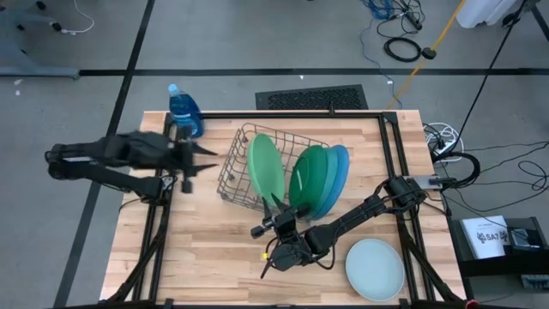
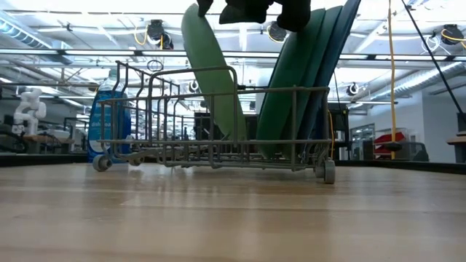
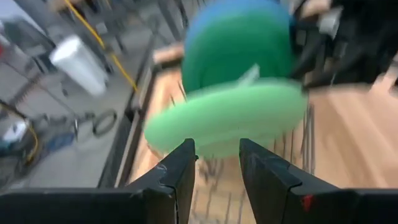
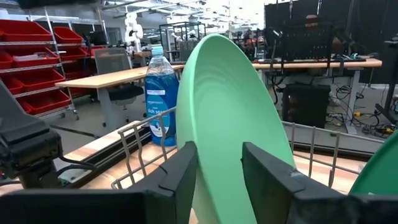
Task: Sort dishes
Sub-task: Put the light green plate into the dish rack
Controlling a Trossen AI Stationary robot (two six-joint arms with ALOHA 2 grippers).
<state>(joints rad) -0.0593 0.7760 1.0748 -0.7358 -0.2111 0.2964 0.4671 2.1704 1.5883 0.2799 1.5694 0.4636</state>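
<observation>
Looking past your right end effector, its fingers stand parted around the light green plate standing in the rack, not clamping. Three more plates stand just beside it; the pale plate on the counter remains. Your left end effector hangs part-open, empty.

1. The light green plate standing on edge right at the black right gripper fingertips is a plain, unpatterned green.
2. Just beyond it, the dark green plate, teal plate and bright blue plate are solid colours.
3. The wire rack is grey.
4. The pale mint plate, behind that gripper, is plain.
5. The bottle near the black left gripper is blue with a blue-and-white label.
6. The table is light wood with visible grain.
</observation>
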